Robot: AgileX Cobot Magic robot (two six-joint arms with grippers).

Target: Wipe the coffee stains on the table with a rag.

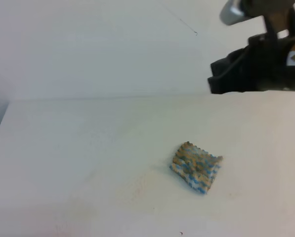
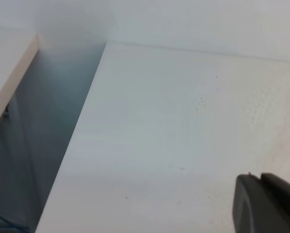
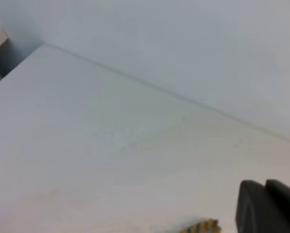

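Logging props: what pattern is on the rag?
Rag: wavy blue, tan and white stripes; exterior high view.

The right arm (image 1: pixel 258 64) is a bulky matte-black block with rounded, stepped edges. A small white label with a yellow warning triangle sits on its side, a black cable loops along the housing, and a silver-grey cylinder caps it. In each wrist view, the tips of two dark gripper fingers show.

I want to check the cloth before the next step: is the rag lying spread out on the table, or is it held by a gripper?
Lying free. The rag rests on the table, slightly rumpled, with no gripper touching it.
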